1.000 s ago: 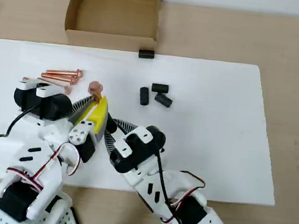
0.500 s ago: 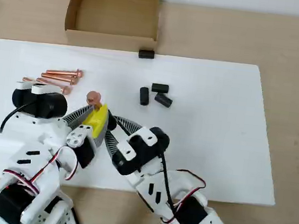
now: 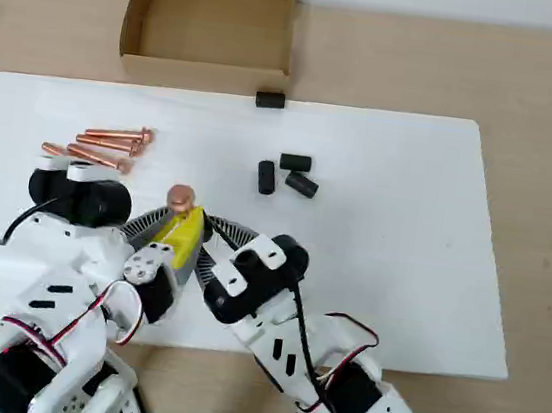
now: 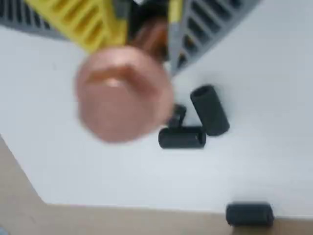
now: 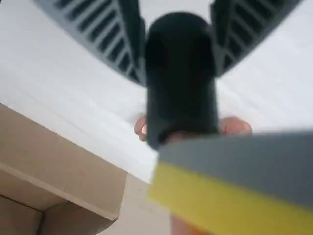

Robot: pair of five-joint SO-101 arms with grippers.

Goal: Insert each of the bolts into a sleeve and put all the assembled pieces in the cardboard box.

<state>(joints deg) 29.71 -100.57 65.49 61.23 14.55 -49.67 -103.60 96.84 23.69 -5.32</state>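
While the left hand (image 4: 146, 29) is pinching one copper bolt (image 4: 124, 95) by its shank between a yellow finger and a grey one, with the round head facing up toward the high view, the right hand (image 5: 178, 58) is clamping one black sleeve (image 5: 181, 98) between its grey fingers. Both hands are hanging close together over the near part of the white sheet (image 3: 383, 240), which is lying on the wooden counter (image 3: 539, 199). The bolt's head is showing just behind the held sleeve in the right wrist view, but whether the two parts are touching cannot be told. Four more bolts (image 3: 114, 134) are lying side by side on the sheet's left part, just beyond the left arm. Three loose sleeves (image 3: 296, 162) are lying in a tight cluster near the sheet's middle, and a fourth sleeve (image 3: 270, 99) is sitting at the sheet's far edge, just beside the front wall of the cardboard box (image 3: 206, 75). That is making five bolts and five sleeves counted.
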